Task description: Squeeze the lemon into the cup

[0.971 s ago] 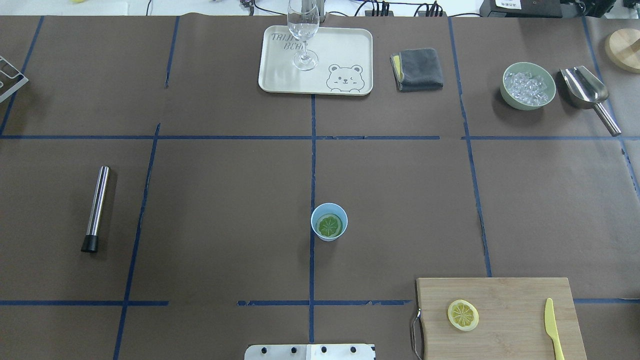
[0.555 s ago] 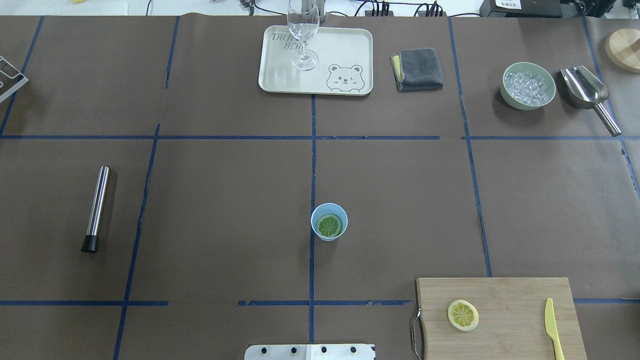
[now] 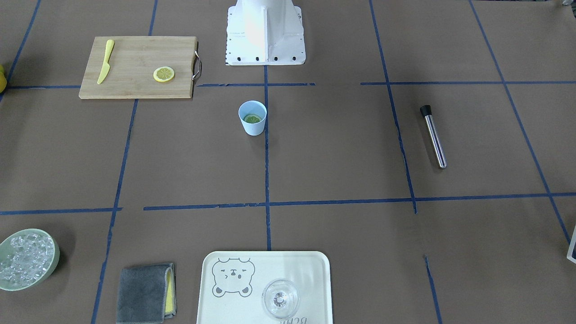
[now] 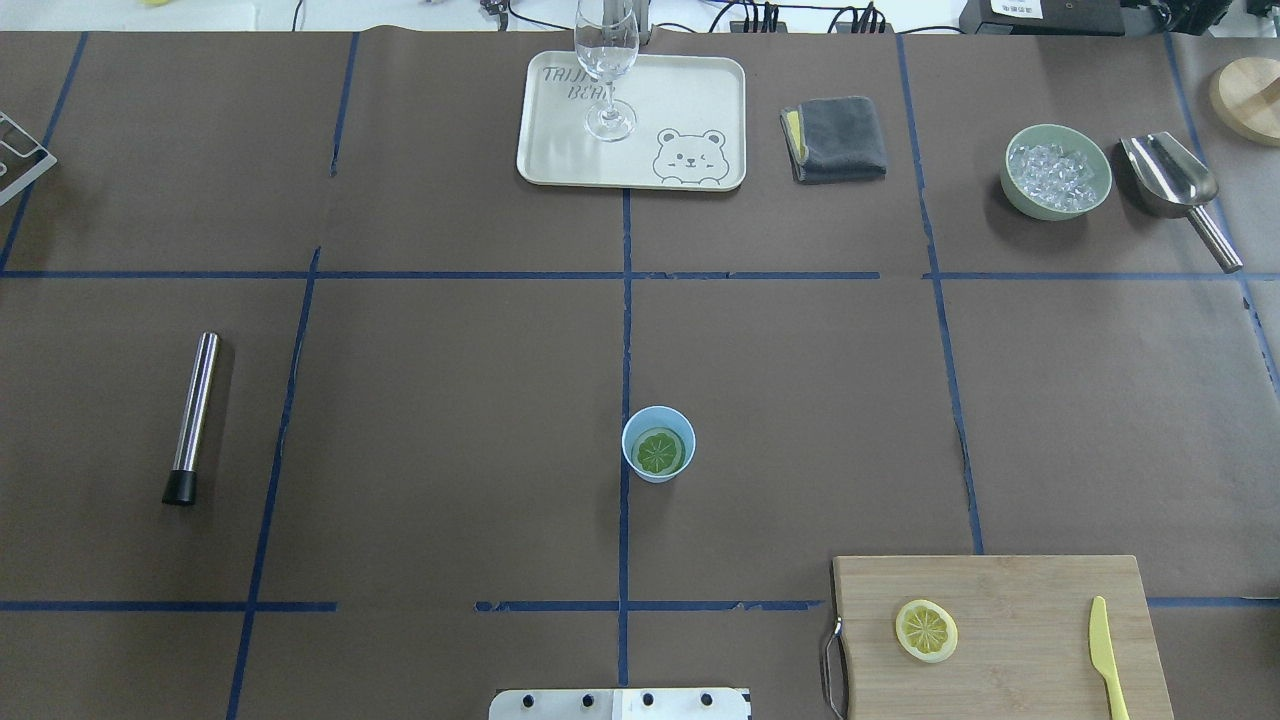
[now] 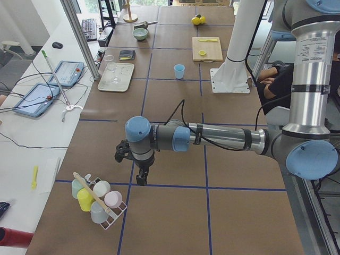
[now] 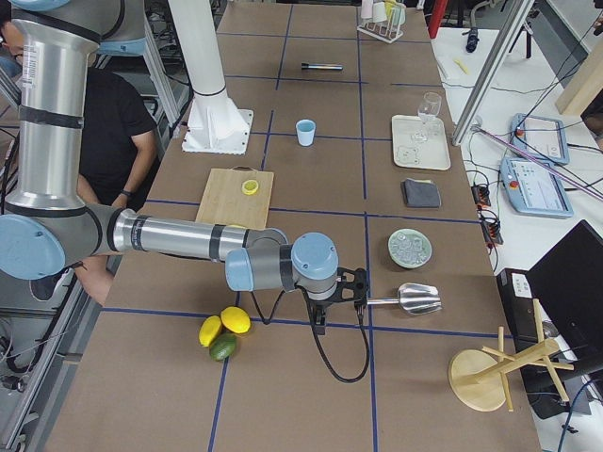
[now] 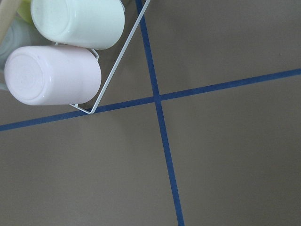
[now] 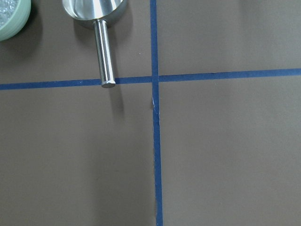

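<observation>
The light-blue cup point(image 4: 658, 470) stands near the table's middle, on a blue tape line; it also shows in the front view point(image 3: 252, 126). One lime slice point(image 4: 660, 451) lies flat inside it. A lemon slice point(image 4: 925, 630) lies on the wooden cutting board point(image 4: 1020, 590). Both arms are far from the cup, at the table's ends. My left gripper point(image 5: 139, 178) hangs over the table beside a mug rack. My right gripper point(image 6: 318, 325) hangs near the scoop's handle. Whether either is open or shut I cannot tell; no fingers show in the wrist views.
A yellow plastic knife point(image 4: 1105, 655) lies on the board. A steel muddler point(image 4: 192, 415) lies at the left. A tray point(image 4: 700, 100) with a clear glass point(image 4: 606, 60), a grey cloth point(image 4: 835, 138), a green bowl of ice point(image 4: 1056, 170) and a steel scoop point(image 4: 1175, 185) line the far edge.
</observation>
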Available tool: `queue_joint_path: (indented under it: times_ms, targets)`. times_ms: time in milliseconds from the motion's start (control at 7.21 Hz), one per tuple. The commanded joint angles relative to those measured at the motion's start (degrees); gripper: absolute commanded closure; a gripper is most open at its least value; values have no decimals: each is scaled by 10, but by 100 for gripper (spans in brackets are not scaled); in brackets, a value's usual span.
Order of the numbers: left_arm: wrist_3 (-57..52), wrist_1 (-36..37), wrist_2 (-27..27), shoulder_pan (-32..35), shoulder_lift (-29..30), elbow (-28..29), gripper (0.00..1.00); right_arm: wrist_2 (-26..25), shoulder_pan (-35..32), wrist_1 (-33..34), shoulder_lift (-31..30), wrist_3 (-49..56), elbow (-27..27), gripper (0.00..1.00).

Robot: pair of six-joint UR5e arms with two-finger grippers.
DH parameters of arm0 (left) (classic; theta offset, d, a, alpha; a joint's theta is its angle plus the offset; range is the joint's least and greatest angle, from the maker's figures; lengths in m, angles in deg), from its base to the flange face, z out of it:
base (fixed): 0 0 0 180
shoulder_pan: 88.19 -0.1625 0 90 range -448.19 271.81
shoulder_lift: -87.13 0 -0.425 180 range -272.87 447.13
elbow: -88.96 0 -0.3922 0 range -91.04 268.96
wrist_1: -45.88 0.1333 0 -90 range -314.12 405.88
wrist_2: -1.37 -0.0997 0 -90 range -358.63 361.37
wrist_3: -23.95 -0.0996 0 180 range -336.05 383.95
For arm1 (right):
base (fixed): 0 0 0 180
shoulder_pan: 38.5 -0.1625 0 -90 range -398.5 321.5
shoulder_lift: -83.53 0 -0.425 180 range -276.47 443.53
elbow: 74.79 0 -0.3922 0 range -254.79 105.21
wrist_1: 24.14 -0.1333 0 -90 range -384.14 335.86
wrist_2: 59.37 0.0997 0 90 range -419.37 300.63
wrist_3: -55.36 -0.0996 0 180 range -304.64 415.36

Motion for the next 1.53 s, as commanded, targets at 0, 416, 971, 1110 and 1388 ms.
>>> queue_joint_path:
  times_ms: [0,416,971,1110,1388]
  targets:
    - [0,-2,3,1,2,15,0,7,0,0,0,1,2,0]
    - [2,-2,4,1,3,13,0,6,0,0,4,-1,-3,0]
    - [8,-2,4,1,4,11,0,5,-2,6,0,-39,-32,0]
    - [24,-2,5,1,4,11,0,5,-2,6,0,-39,-31,0]
    - [80,-4,5,1,5,9,0,4,-2,5,-1,-39,-30,0]
